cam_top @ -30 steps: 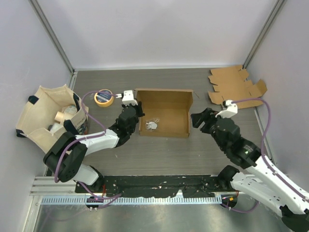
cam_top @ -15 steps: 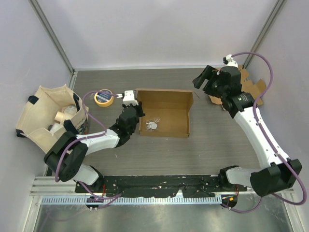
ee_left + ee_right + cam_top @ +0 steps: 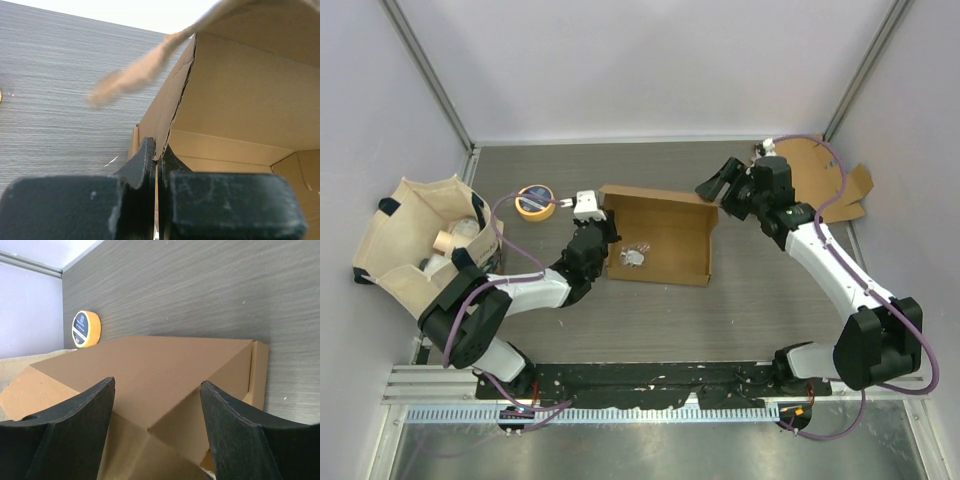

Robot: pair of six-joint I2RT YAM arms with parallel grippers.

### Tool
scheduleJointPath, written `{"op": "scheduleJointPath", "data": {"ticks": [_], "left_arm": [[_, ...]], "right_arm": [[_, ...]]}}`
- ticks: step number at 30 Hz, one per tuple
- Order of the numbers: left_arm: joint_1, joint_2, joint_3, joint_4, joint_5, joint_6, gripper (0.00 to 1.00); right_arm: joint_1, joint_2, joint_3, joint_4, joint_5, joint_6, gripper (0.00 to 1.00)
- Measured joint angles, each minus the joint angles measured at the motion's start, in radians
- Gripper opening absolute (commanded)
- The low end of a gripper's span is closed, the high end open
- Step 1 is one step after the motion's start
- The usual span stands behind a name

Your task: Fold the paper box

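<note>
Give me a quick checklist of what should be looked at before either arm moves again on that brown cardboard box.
1. Left gripper holding the brown cardboard box: ok, it is shut on the box's left wall.
2. Right gripper ready to take hold: ok, its jaws stand wide open at the box's far right corner.
3. Right gripper touching the box: cannot tell.
4. Yellow tape roll out of the way: ok, it lies on the table to the left of the box, apart from it.
5. Inside of the box free: not ok, a small pale thing lies on its floor.
</note>
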Motion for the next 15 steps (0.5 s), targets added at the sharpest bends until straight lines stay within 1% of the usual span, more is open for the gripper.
{"op": "scheduleJointPath", "data": {"ticks": [4,7,8,10,11,13,14,15], "left_arm": [[-0.007,0.002,-0.006,0.004,-0.006,-0.015,0.00],[-0.013,0.002,-0.023,0.011,-0.015,-0.023,0.00],[-0.015,0.002,-0.031,0.016,-0.017,-0.026,0.02],[-0.017,-0.001,-0.047,0.021,-0.021,-0.034,0.09],[-0.018,-0.005,-0.055,0.021,-0.020,-0.040,0.18],[-0.019,-0.022,-0.075,0.005,-0.018,-0.049,0.30],[-0.019,-0.034,-0.087,-0.016,-0.014,-0.055,0.41],[-0.019,-0.046,-0.099,-0.037,-0.013,-0.065,0.48]], "right_arm": [[0.023,-0.037,-0.098,0.054,0.026,0.056,0.66],[0.028,-0.095,-0.171,0.103,0.037,0.092,0.62],[0.031,-0.112,-0.191,0.117,0.040,0.104,0.61],[0.045,-0.148,-0.238,0.142,0.053,0.124,0.61],[0.054,-0.164,-0.260,0.153,0.066,0.128,0.60],[0.079,-0.193,-0.296,0.165,0.090,0.129,0.60],[0.086,-0.204,-0.310,0.176,0.098,0.127,0.60],[0.094,-0.216,-0.329,0.195,0.104,0.119,0.60]]}}
